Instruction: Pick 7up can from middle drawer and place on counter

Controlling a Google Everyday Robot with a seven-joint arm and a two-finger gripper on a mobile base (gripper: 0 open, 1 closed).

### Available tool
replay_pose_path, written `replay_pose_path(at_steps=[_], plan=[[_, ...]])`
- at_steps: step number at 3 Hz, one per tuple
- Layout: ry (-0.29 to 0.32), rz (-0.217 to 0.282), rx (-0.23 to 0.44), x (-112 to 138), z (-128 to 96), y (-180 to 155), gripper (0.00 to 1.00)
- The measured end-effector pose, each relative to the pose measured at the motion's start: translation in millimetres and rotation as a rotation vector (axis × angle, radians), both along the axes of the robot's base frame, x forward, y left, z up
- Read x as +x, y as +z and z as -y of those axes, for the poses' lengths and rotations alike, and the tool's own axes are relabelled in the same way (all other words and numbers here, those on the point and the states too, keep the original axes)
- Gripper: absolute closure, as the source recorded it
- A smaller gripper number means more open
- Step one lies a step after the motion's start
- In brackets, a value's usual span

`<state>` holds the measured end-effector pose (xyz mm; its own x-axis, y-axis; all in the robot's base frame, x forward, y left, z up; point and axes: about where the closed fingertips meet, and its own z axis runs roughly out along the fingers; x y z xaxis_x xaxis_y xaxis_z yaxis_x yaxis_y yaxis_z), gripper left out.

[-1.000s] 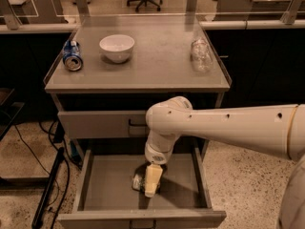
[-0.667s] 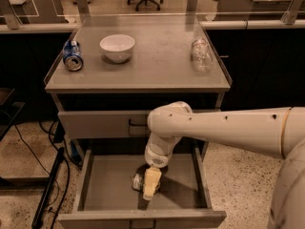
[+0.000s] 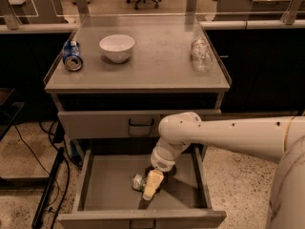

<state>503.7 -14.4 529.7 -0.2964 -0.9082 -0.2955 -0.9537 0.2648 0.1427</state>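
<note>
7up can (image 3: 138, 182) lying on its side on the floor of the open middle drawer (image 3: 106, 185), about midway between the side walls. Gripper (image 3: 151, 186) lowered into the drawer, right at the can; whether it is clamped or spread cannot be told. Counter (image 3: 157, 68) above: blue can (image 3: 72, 56) at the left edge, white bowl (image 3: 116, 46) beside it, clear bottle (image 3: 201, 56) near the right edge.

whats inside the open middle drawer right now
The middle drawer holds the 7up can, lying on its grey floor, with the gripper down close beside it. The gripper and arm cover part of the can and the floor behind them.
</note>
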Motion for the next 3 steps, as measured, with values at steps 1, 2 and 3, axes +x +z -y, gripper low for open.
replay_pose_path(at_steps=[1,2,3], plan=[[0.0,0.0,0.0,0,0,0,0.0],[-0.006,-0.015,0.008,1,-7,-22,0.0],[-0.043,-0.055,0.015,11,-17,-65,0.0]])
